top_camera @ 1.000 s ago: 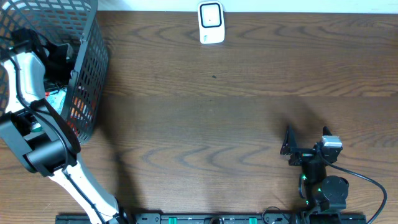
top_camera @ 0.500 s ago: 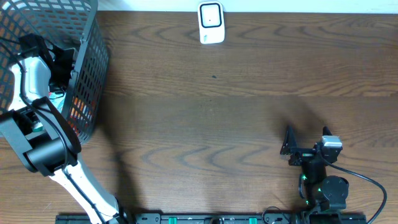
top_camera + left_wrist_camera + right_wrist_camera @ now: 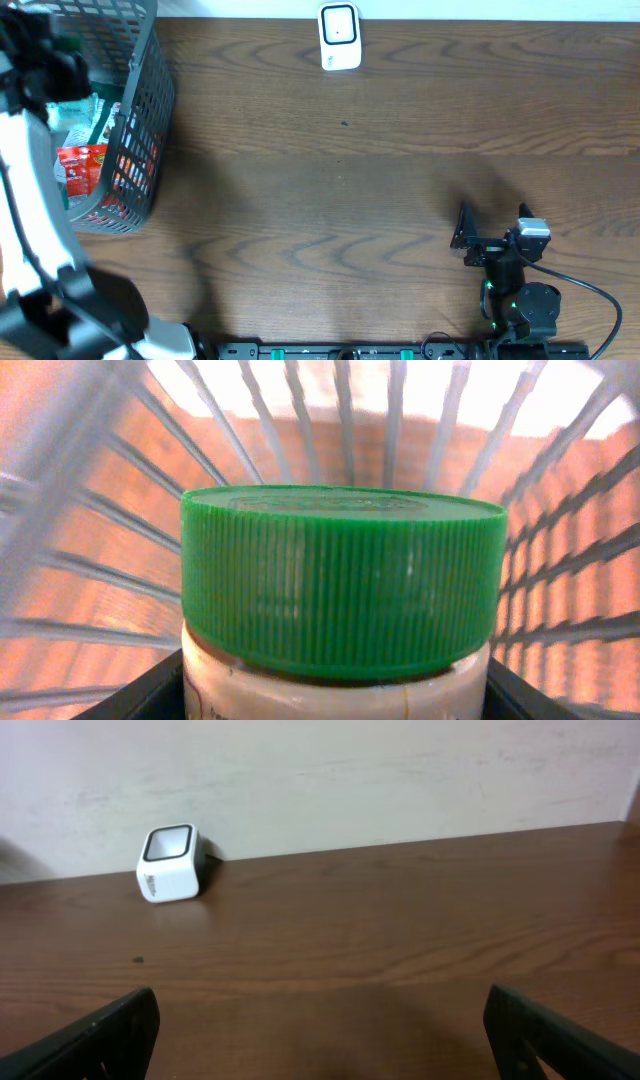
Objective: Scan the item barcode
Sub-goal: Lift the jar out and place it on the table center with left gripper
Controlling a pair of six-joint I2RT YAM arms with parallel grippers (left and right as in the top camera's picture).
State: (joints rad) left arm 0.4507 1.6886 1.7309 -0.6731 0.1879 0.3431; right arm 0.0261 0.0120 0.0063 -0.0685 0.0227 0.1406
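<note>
The left pincer point(image 3: 340, 695) grips a green-lidded jar point(image 3: 340, 580), the wire basket point(image 3: 140, 110) walls around it. The right pincer point(image 3: 320, 1025) stands wide open, facing the white scanner point(image 3: 170, 863) across the table point(image 3: 360, 180).

A dark brown, wood-grained table point(image 3: 340, 180) carries everything. At its far edge, near the middle, a small white scanner point(image 3: 339, 37) stands just before the pale wall. A grey wire basket point(image 3: 145, 120) sits on the far left corner, well apart from the scanner. A black rail point(image 3: 340, 351) runs along the near edge.
</note>
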